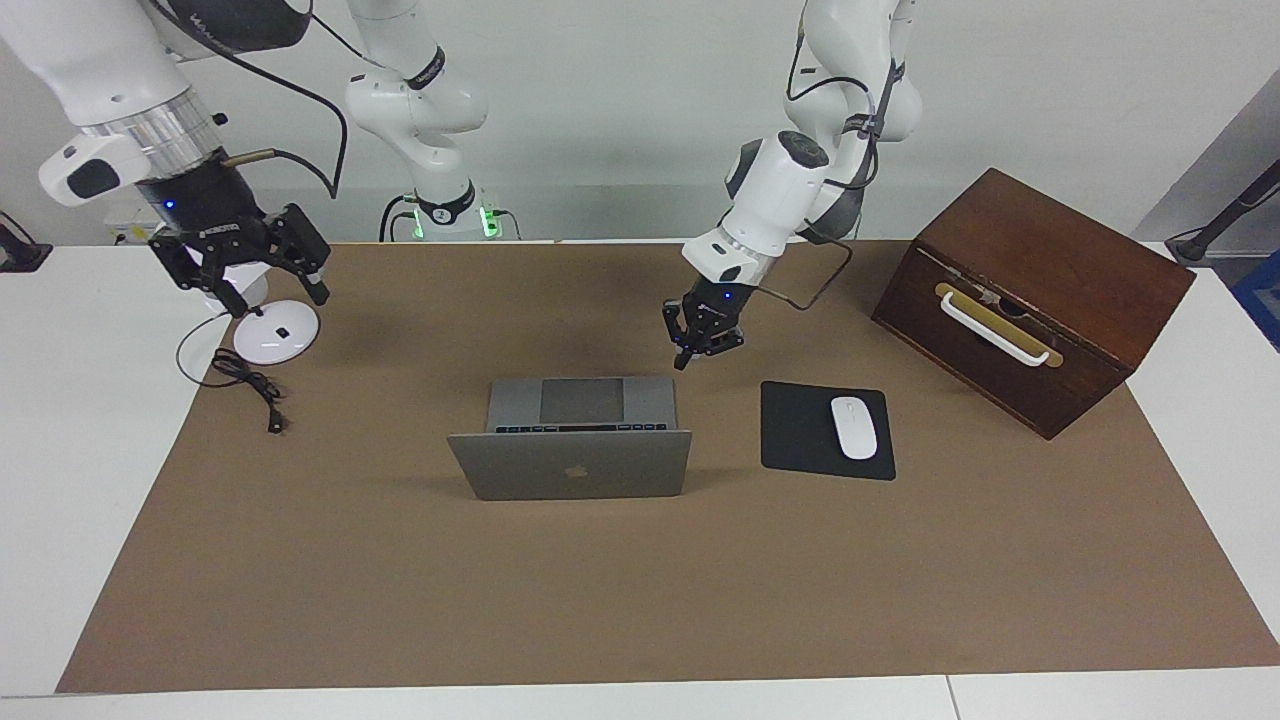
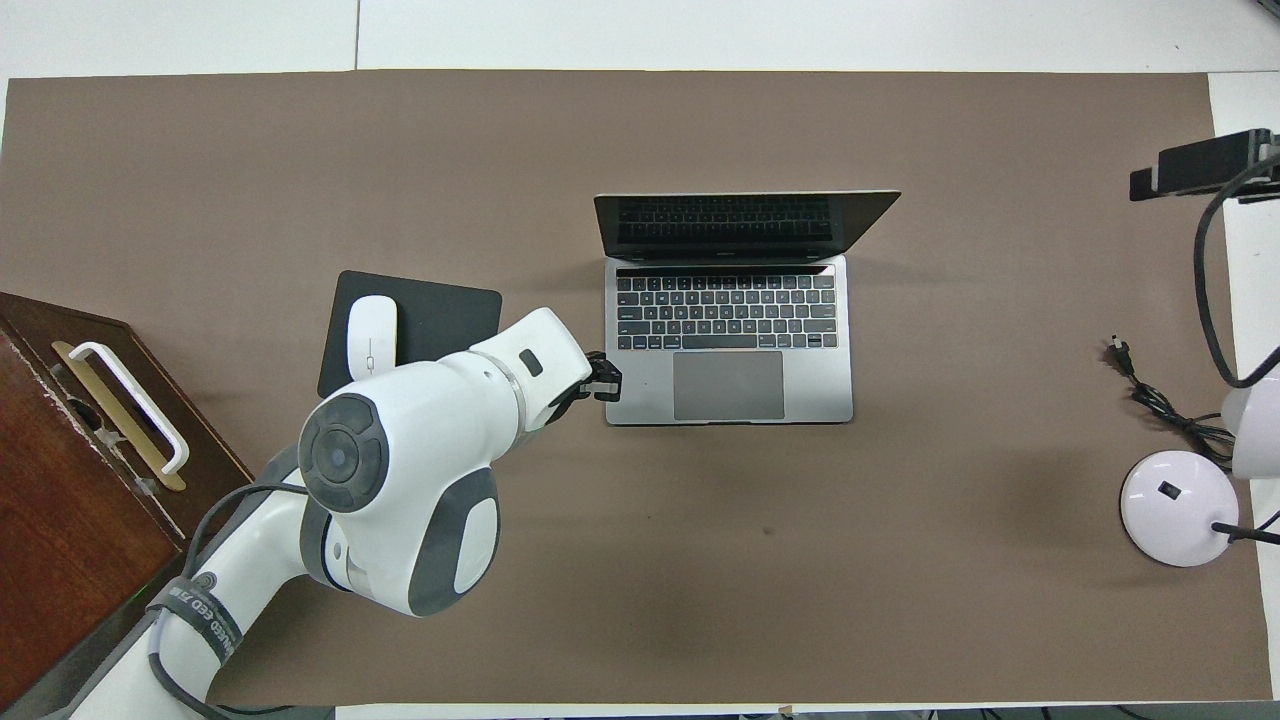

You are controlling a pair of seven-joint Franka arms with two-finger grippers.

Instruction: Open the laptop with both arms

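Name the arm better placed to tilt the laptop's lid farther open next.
Probably left: the left gripper, shut, hangs beside the laptop. The right gripper, open, is up high, well to the right of the laptop.

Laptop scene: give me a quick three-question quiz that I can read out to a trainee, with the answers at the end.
1. True or false: the laptop lies with its lid shut flat.
2. Pick one: the left end effector hangs just above A) the wooden box, B) a corner of the laptop's deck nearest the robots, C) the lamp base.
3. Fill in: the white mouse lies on the black ____.

Key: 1 false, the lid stands open. 2 B. 3 mouse pad.
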